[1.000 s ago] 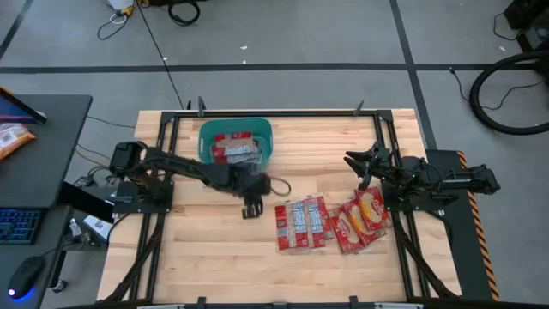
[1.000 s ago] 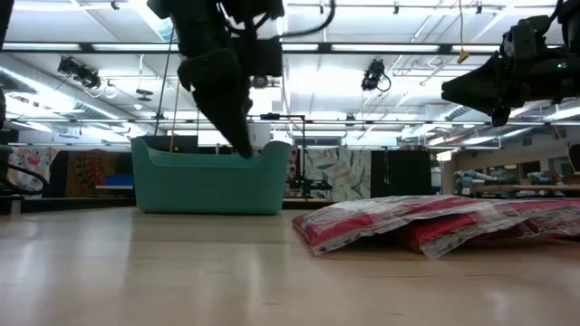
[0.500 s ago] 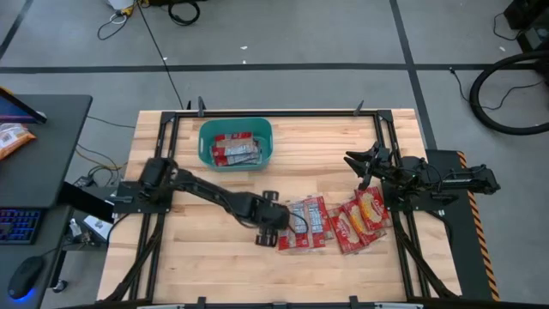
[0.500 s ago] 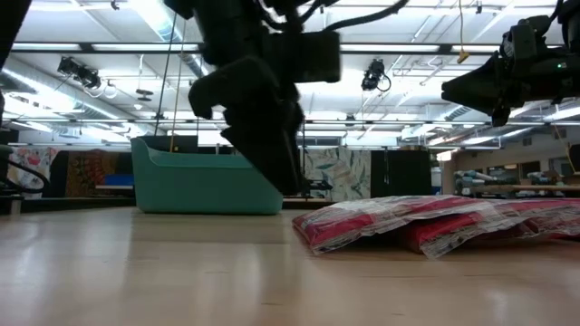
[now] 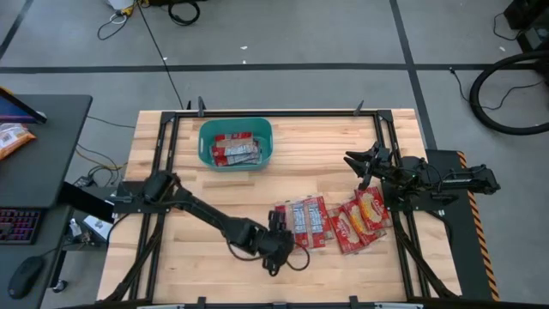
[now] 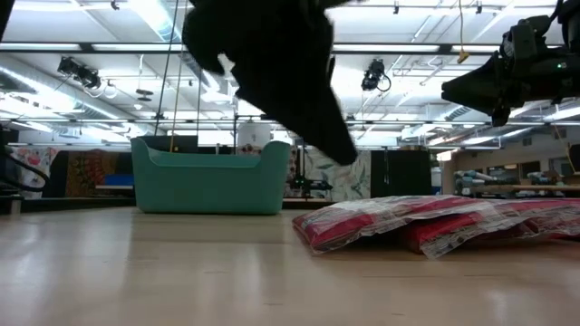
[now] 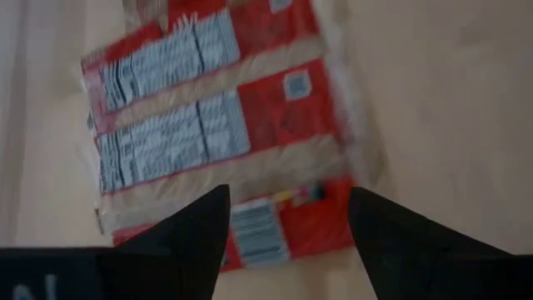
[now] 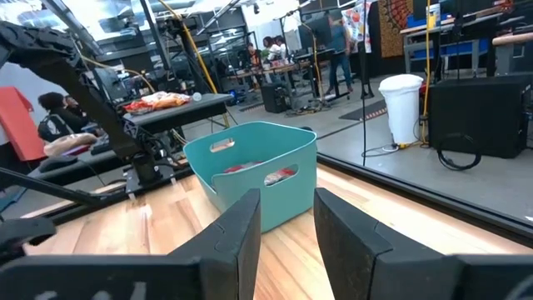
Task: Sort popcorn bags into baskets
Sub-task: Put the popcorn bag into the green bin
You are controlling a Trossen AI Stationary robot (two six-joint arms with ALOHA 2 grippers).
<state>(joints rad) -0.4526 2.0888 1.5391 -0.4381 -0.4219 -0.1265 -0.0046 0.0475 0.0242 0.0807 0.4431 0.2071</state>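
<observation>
My left gripper (image 5: 278,221) (image 7: 287,225) is open and hovers over the near left corner of a pile of red popcorn bags with white-grey panels (image 5: 302,225) (image 7: 208,125) lying flat on the table. In the low view its dark fingers (image 6: 340,149) stand clear above the pile (image 6: 381,222). Red-and-yellow bags (image 5: 364,213) lie to the right of that pile. The teal basket (image 5: 206,130) (image 6: 208,181) (image 8: 250,179) stands at the far side with a few bags inside (image 5: 233,148). My right gripper (image 5: 358,167) (image 8: 287,225) waits open, raised at the table's right.
Black frame rails (image 5: 167,163) run along the table's left and right sides. A dark desk (image 5: 43,120) left of the table carries an orange snack bag (image 5: 13,137) and a keyboard. Bare wood lies between basket and pile. People stand in the room beyond (image 8: 333,37).
My left gripper has swung from just in front of the basket toward the table's near edge and right, and now hangs over the left end of the bag pile, closer to the low camera. The bags and the right arm have kept still.
</observation>
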